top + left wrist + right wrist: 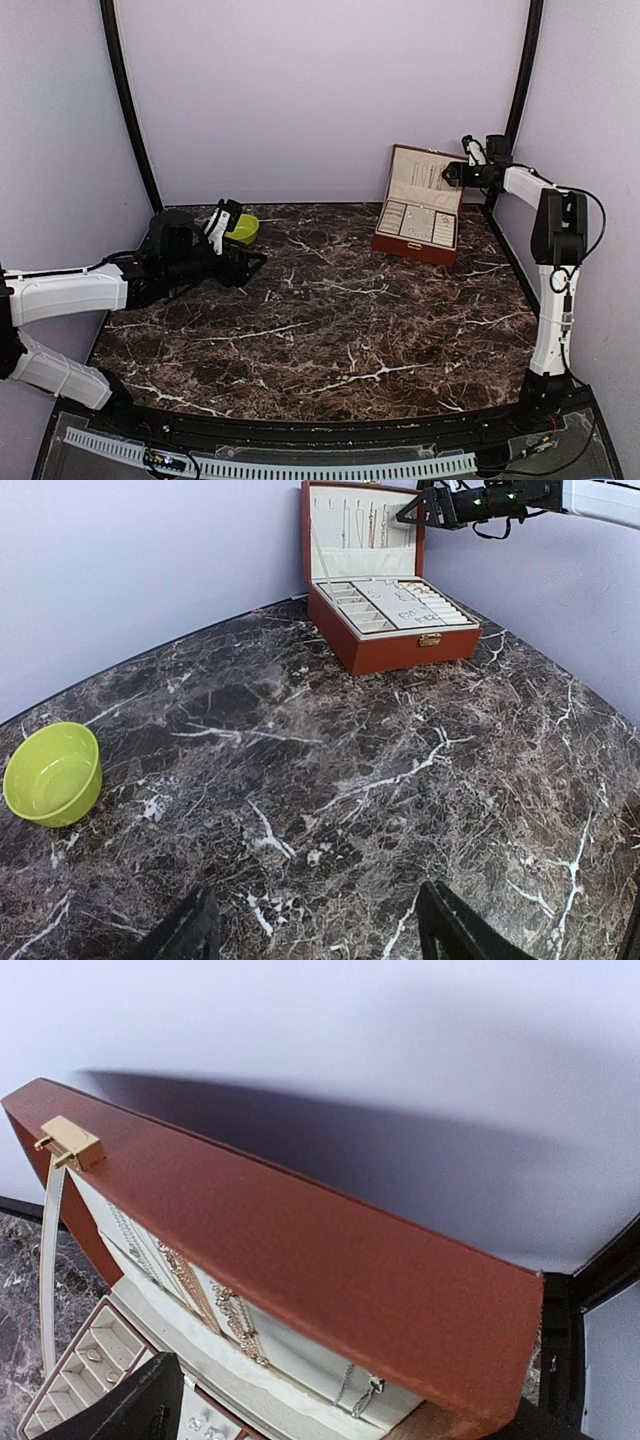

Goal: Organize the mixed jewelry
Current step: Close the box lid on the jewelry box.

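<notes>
Right hand [452, 172] sits up at the top edge of the jewelry box's raised lid [300, 1250]. In its wrist view the lid edge runs right under the camera, one dark finger [130, 1405] low left, the other barely showing at the lower right corner; the fingers are spread wide, not pinching the lid. Below that hand: chains [205, 1295] hang on the lid's cream lining, and the base tray [395, 605] has small compartments with a few tiny pieces in them, too small to identify. Left hand [315, 935] is spread apart, holding nothing, hovering well above bare tabletop [330, 780]. The green bowl [52, 773] is off to its left and looks empty; the jewelry box [420, 207] is far ahead of it. No loose jewelry visible on the tabletop. Judgement: jewelry appears to lie sorted in the box already, bowl empty. Fits either a check of the lid before further sorting or getting ready to shut it; frames don't settle which.
</notes>
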You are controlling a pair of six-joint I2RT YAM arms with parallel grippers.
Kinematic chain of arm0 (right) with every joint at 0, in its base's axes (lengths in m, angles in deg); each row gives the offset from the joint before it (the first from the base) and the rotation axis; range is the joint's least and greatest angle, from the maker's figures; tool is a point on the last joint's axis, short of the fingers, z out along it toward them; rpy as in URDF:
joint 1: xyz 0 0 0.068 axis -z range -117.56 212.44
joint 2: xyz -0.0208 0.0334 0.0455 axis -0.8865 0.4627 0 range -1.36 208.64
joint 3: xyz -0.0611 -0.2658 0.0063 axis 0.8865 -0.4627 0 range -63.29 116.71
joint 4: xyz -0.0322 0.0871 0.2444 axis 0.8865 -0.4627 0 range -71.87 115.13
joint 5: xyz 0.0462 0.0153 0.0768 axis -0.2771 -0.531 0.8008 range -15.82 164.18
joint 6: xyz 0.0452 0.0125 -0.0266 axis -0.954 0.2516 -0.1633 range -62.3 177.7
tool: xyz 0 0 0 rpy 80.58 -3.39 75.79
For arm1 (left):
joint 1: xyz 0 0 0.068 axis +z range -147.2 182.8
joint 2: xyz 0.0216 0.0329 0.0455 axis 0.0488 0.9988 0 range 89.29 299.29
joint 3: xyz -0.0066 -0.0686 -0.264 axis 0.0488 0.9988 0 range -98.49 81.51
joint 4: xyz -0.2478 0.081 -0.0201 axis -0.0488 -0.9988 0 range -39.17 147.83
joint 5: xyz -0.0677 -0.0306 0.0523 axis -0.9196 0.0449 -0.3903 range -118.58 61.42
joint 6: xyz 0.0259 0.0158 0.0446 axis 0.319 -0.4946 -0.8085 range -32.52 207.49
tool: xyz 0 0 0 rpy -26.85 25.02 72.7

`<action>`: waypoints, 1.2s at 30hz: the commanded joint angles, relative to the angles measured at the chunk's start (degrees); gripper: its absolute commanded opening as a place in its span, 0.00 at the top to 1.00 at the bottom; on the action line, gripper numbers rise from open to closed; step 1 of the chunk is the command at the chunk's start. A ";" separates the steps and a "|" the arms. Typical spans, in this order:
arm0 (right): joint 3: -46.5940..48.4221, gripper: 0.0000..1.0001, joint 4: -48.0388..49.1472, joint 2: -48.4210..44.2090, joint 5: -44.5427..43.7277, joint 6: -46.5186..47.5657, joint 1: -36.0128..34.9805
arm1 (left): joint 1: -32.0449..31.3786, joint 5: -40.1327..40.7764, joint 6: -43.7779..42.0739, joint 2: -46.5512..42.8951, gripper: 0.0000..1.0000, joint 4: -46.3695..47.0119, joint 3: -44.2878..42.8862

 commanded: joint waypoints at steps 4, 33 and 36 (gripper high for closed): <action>-3.92 0.11 3.91 -4.72 4.23 3.27 -1.97 | 0.57 0.35 -0.51 0.26 0.30 0.69 -1.92; -43.70 0.16 8.77 -26.06 -13.44 -8.54 -12.73 | 0.58 -2.04 0.95 -3.47 0.30 0.06 -1.81; -47.78 0.17 7.78 -28.22 -14.84 -8.15 -14.10 | 0.57 -2.48 1.31 -4.36 0.30 0.15 -1.65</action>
